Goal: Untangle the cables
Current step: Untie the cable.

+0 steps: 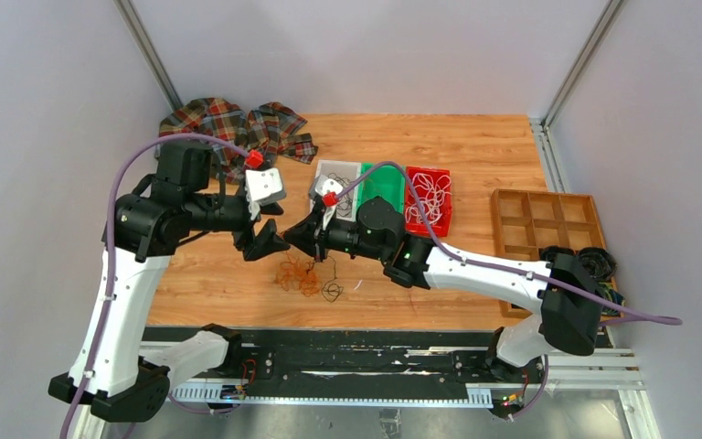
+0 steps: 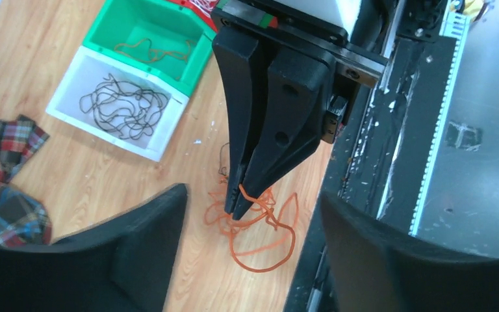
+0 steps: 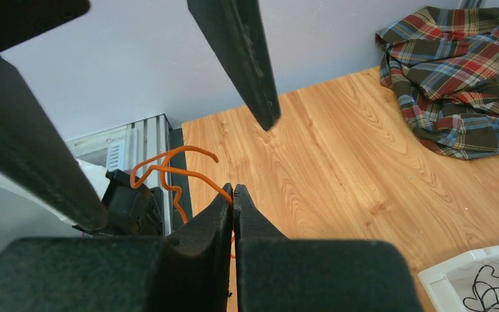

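Orange cable [image 2: 260, 229] pinched by right tool [image 2: 241, 208]; left tool [image 2: 253, 194] spread

Orange cable sits as a loose tangle on the counter [image 1: 475, 151], near its front edge, in the middle. Right tool is pressed together on one strand of it, tips pointing sideways at the left tool. In the right wrist view a loop sticks out past the tips. Left tool hangs just beside it, fingers wide apart, that loop between them, touching no cable. Black cable [image 1: 333, 291] lies as a small loop just right of the orange one.

Behind them are three bins in a row:
- White bin [image 2: 164, 140] holds black wires [image 2: 123, 107].
- Green bin [image 2: 104, 39] holds an orange wire [image 2: 146, 49].
- Red bin [image 1: 428, 171] holds white wires [image 1: 430, 197].

Plaid cloth [image 1: 238, 128] is bunched at the back left. Wooden tray [image 1: 495, 215] is at the right.
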Controlling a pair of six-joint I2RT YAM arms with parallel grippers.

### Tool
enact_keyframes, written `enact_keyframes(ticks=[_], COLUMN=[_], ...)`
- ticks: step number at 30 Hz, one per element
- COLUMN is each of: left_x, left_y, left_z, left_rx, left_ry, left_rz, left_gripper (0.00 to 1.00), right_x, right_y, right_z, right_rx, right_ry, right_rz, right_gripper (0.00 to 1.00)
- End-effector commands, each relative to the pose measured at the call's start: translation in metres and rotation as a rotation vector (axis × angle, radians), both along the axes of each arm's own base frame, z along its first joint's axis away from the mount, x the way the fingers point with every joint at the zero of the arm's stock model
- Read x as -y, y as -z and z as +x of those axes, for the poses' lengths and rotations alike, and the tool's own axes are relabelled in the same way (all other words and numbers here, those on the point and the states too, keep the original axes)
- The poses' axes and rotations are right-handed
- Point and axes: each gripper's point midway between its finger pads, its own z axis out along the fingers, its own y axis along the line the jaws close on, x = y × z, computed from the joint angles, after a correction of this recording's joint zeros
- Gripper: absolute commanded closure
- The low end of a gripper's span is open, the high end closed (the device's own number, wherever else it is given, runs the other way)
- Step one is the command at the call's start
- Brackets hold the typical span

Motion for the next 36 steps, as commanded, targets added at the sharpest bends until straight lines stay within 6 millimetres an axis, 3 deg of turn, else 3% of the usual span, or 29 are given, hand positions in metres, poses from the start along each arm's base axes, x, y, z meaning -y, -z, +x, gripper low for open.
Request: enact_keyframes(ticks=[1, 7, 10, 13, 18, 23, 26, 29, 32, 36], left_x=[0.001, -0.006, -0.009, -0.014, -0.015, -0.010, -0.005, -0.002, -0.002, -0.006], left_y=[0.012, 0.026, 0.026, 0.027, 0.014, -0.008, -0.025, -0.044, -0.064, -0.094], left_z=[0.001, 0.006, 0.010, 0.013, 0.012, 0.003, -0.003, -0.007, -0.009, -0.007], left_rx=[-0.027, -0.039, -0.036, -0.006, 0.034, 0.057, 0.064, 0.075, 0.114, 0.191], left_ry=[0.000, -0.031, -0.058, -0.065, -0.076, -0.064, -0.055, -0.058, -0.063, -0.102], left_rz=[0.010, 0.056, 0.074, 0.100, 0.088, 0.023, -0.027, -0.072, -0.102, -0.125], left_gripper=[0.37, 0.80, 0.84, 0.98, 0.99, 1.00, 1.00, 1.00, 1.00, 1.00], right_x=[-0.004, -0.004, -0.003, -0.002, -0.003, -0.010, -0.019, -0.026, -0.030, -0.024], right_y=[-0.019, -0.019, -0.018, -0.017, -0.013, -0.006, 0.000, 0.006, 0.020, 0.052], right_z=[-0.008, -0.012, -0.013, -0.015, -0.014, -0.009, -0.006, 0.003, 0.010, 0.020], right_rx=[0.054, 0.066, 0.068, 0.068, 0.061, 0.030, 0.010, -0.005, -0.026, -0.063], right_ry=[-0.017, -0.025, -0.026, -0.032, -0.028, -0.016, -0.012, 0.016, 0.041, 0.084], right_rz=[0.019, 0.020, 0.018, 0.021, 0.021, 0.033, 0.048, 0.058, 0.060, 0.049], right_gripper=[0.99, 0.99, 0.99, 0.99, 0.97, 0.78, 0.72, 0.74, 0.82, 0.88])
